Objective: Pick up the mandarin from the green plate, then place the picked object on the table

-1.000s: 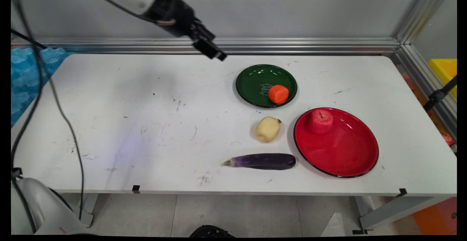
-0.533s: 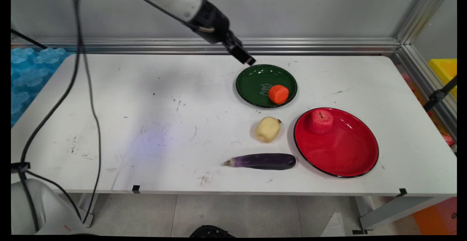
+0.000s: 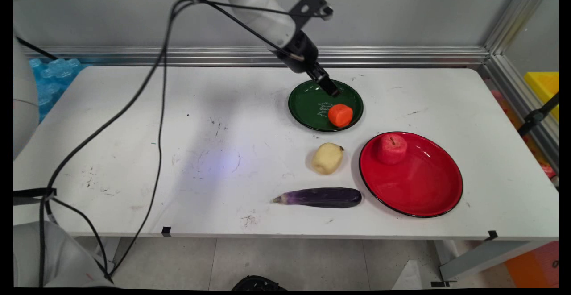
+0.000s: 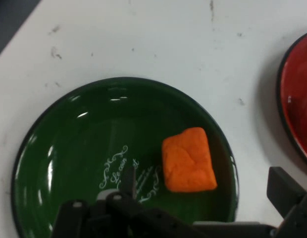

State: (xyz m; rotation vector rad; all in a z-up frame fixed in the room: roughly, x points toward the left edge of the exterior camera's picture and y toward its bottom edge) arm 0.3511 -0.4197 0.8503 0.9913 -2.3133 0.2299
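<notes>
Main view — the claw (image 3: 332,90) hangs over the green plate (image 3: 308,103), near the orange carrot chunk (image 3: 340,115); hand view shows fingers (image 4: 284,191) spread apart, grasping nothing.

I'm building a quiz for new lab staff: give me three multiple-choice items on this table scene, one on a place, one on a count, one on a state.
1. Where does the orange piece lie?
A. in the green plate
B. in the red plate
C. on the bare table

2. How many plates are on the table?
A. one
B. two
C. three

3. What is the claw holding?
A. the eggplant
B. the apple
C. nothing

Answers: 1 A, the hand view shows it inside the green rim. 2 B, one green and one red. 3 C, it hangs over the green plate while every item lies on a plate or the table.
</notes>
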